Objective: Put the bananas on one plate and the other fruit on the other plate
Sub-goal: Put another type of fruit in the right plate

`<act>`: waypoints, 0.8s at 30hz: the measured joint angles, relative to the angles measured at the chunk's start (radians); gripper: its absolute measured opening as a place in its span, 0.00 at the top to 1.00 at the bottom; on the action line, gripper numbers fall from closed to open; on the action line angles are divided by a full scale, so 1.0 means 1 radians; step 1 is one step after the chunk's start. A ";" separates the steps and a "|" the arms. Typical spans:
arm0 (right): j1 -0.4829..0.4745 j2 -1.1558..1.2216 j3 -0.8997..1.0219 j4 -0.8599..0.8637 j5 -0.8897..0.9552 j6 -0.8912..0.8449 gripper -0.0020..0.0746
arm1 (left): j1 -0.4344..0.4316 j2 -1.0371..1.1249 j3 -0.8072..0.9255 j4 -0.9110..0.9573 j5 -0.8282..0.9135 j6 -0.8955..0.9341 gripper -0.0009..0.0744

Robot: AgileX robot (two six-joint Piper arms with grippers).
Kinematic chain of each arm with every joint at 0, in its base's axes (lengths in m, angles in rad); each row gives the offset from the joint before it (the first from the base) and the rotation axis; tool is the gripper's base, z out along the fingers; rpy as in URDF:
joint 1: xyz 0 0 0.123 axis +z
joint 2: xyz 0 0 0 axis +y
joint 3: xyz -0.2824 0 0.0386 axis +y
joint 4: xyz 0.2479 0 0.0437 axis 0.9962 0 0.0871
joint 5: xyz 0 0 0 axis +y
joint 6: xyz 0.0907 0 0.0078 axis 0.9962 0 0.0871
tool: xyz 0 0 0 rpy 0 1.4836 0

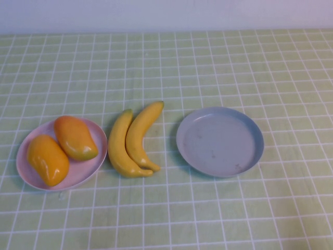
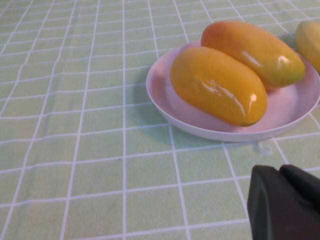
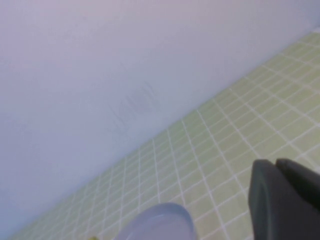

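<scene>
Two yellow bananas [image 1: 132,139] lie side by side on the cloth between the plates. Two orange mangoes [image 1: 62,147] lie on the pale pink plate [image 1: 83,173] at the left; they also show in the left wrist view [image 2: 235,70] on that plate [image 2: 200,120]. The grey-blue plate [image 1: 219,141] sits at the right with nothing on it; its rim shows in the right wrist view [image 3: 160,222]. My left gripper [image 2: 282,175] is shut and empty, near the pink plate. My right gripper [image 3: 280,167] is shut and empty, raised beside the grey-blue plate. Neither gripper shows in the high view.
A green checked tablecloth [image 1: 208,67] covers the table. A pale wall [image 1: 166,13] runs along the far edge and fills much of the right wrist view [image 3: 125,75].
</scene>
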 joint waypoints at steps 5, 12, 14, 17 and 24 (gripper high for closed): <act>0.000 0.056 -0.088 0.066 0.164 0.000 1.00 | 0.000 0.000 0.000 0.000 0.000 0.000 0.99; 0.000 0.464 -0.390 -0.095 0.507 0.000 1.00 | 0.000 0.000 0.000 0.000 0.000 0.000 0.99; 0.000 0.574 -0.466 -0.160 0.590 0.000 1.00 | 0.000 0.000 0.000 0.000 0.000 0.000 0.99; 0.000 0.777 -0.582 -0.265 0.699 0.000 1.00 | 0.000 0.000 0.000 0.000 0.000 0.000 0.99; 0.127 1.092 -0.784 -0.385 0.748 0.058 1.00 | 0.000 0.000 0.000 0.000 0.000 0.000 0.99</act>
